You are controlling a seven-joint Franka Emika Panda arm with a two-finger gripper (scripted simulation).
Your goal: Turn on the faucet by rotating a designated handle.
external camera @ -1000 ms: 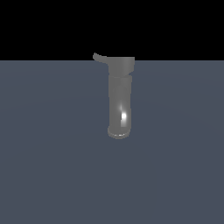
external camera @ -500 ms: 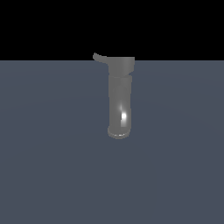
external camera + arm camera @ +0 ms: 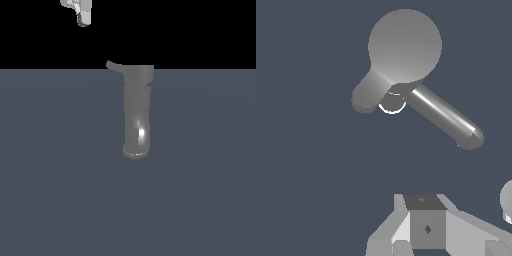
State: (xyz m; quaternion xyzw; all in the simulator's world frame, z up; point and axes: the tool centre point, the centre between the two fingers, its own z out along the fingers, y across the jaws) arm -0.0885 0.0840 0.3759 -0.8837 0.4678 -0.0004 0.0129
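The glossy grey faucet [image 3: 137, 110] stands in the middle of the exterior view, with its wider cap on top and its bent rounded end low down. The thin curved handle [image 3: 114, 66] sticks out of the cap toward the exterior view's left. My white gripper [image 3: 81, 12] hangs at the top edge, above the handle and to its left, well clear of it. The wrist view looks down on the round cap [image 3: 405, 45]; a thin glossy bar [image 3: 446, 117] and a short thick stub [image 3: 366, 95] reach out from under it. My gripper [image 3: 426, 227] shows only in part; its jaws are not readable.
A flat dark blue-grey floor [image 3: 60, 190] lies all around the faucet. A black background fills the space above it. A small pale rounded shape [image 3: 507, 200] shows at the edge of the wrist view.
The gripper has come into the exterior view at the top, left of the faucet; it was out of view before. The faucet and handle have not moved.
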